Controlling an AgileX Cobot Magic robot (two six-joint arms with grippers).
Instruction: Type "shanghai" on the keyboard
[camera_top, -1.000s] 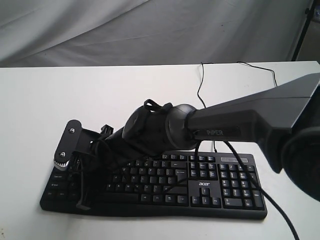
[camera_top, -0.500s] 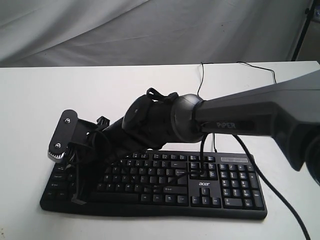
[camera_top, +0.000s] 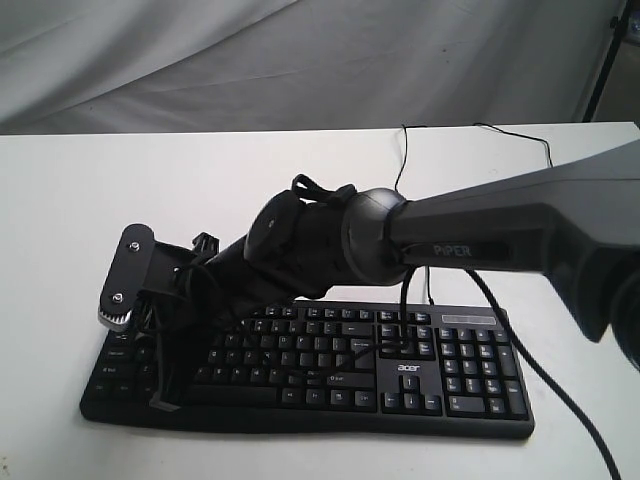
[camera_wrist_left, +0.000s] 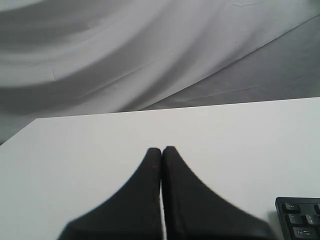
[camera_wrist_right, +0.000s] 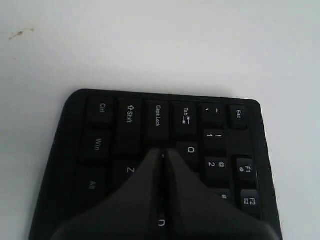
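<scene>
Found the keyboard (camera_top: 400, 385) flat on the table (camera_top: 90, 200), near its front edge, with its cable (camera_top: 400, 170) running away behind. Saw the right gripper (camera_top: 166, 398) stretched across it, fingers pressed together into one narrow tip pointing down at the left end of the letter block.

Judged the step in hand to be an "a" of "shanghai". Placed the tip, from the right wrist view, over the key just past Caps Lock (camera_wrist_right: 157, 115), between Q (camera_wrist_right: 191, 149) and Z (camera_wrist_right: 130, 170). Could not tell whether it touched the key or hung just above it.

Judged best done as a short, straight dab on the middle of that key, clear of Caps Lock, Q and Z, then a full lift before travelling right to the next letter. Needed the tip closed, since spread fingers would likely catch two keys. Risked brushing other keys with the wrist, given the long arm (camera_top: 480, 240) lying low over the board.

Showed only in the right wrist view: the key legends and the tip's exact key. Showed only in the exterior view: the whole board, the number pad and the arm's reach. Showed only in the left wrist view: the left gripper (camera_wrist_left: 161, 150), also closed on nothing, over bare table with just a keyboard corner nearby.
</scene>
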